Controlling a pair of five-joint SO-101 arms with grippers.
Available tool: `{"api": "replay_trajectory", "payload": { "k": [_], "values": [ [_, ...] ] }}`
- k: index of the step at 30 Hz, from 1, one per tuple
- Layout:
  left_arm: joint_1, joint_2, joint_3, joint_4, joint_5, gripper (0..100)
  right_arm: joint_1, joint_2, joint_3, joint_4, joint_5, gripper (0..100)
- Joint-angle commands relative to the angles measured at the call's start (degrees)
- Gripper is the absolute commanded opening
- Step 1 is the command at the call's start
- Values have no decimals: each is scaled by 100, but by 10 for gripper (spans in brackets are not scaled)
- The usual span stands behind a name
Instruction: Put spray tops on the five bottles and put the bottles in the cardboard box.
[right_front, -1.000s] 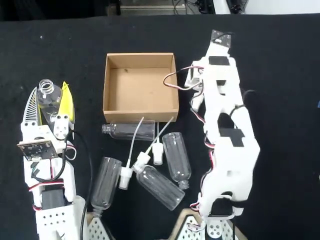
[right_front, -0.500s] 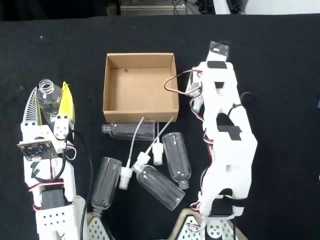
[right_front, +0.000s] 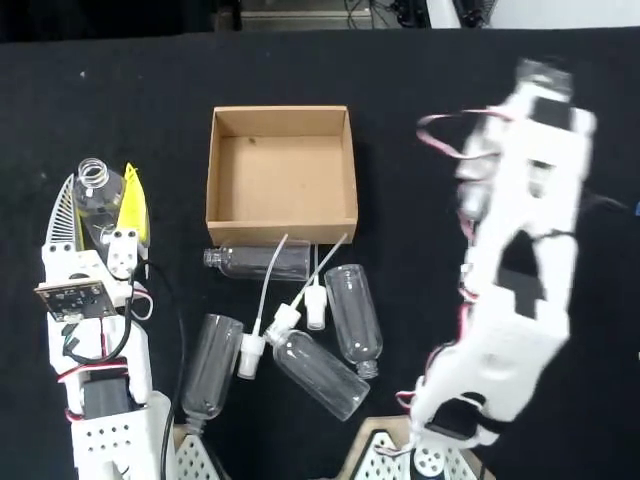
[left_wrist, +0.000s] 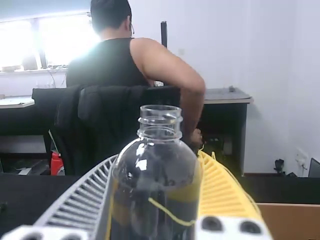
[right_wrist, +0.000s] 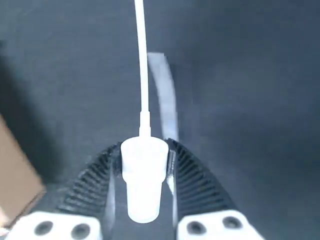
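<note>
Right arm swung off from just beside the cardboard box to well apart on its right, now reaching past the box's far wall, wire loop lifted off the box's right rim

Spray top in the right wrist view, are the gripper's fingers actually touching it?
Touching. The right wrist view shows the spray top pinched between both fingers, its white sides pressed against them with no gap.

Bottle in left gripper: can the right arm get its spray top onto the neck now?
Not right now. The bottle has an open neck, nothing over it; the right gripper holds a spray top, though far across the table.
</note>
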Motion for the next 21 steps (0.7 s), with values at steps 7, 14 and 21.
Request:
{"api": "replay_trajectory", "payload": {
  "k": [7, 14, 21],
  "values": [
    [48, -26, 119, -149, 53, 30, 1873, -1684, 2290, -721, 1037, 11],
    [48, -26, 119, -149, 53, 30, 2338, -2545, 4286, -1758, 791, 38],
    [48, -26, 119, -149, 53, 30, 1785, -2607, 4470, -1468, 325, 325]
  ]
}}
